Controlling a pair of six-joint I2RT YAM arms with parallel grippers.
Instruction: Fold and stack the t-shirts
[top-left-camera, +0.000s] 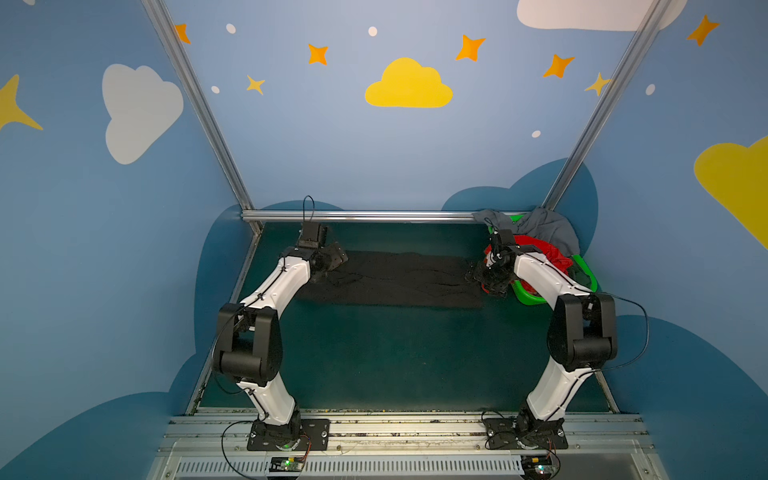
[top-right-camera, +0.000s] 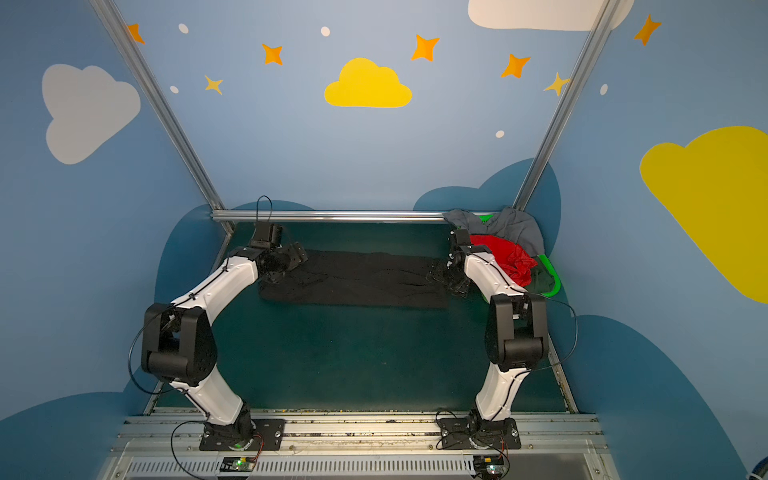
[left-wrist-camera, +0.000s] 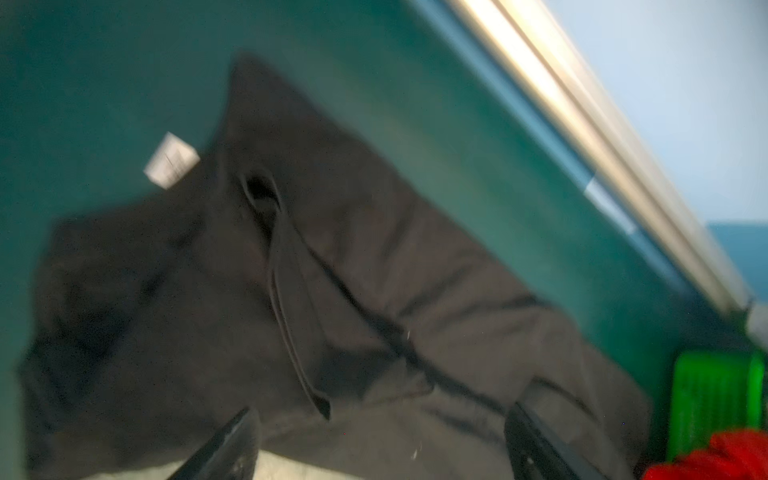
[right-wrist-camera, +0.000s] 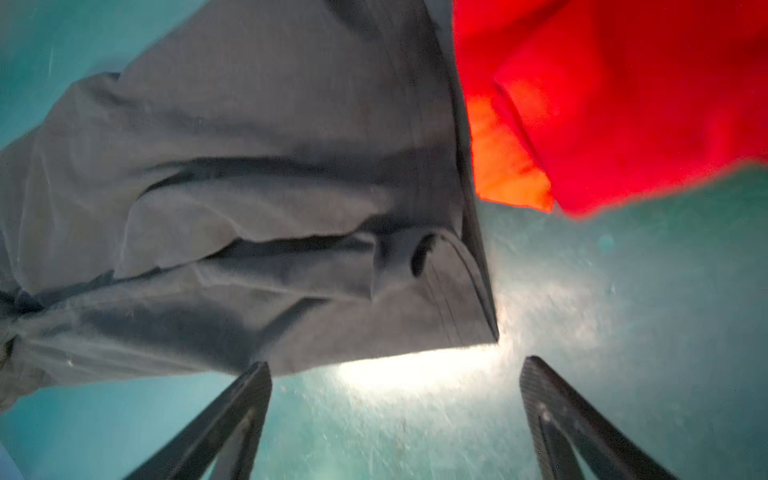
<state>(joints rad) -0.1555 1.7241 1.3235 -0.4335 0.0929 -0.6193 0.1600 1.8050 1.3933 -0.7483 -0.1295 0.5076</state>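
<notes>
The near half of the table (top-left-camera: 374, 353) is bare. A black shirt (top-left-camera: 395, 278) spans the far part; a basket (top-left-camera: 536, 298) blocks the far right corner.

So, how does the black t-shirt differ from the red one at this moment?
The black t-shirt lies spread out as a long flat band on the table, while the red t-shirt is bunched up in the green basket. The black one lies alone, while the red one is heaped together with a grey t-shirt. Both are soft, wrinkled cloth.
</notes>
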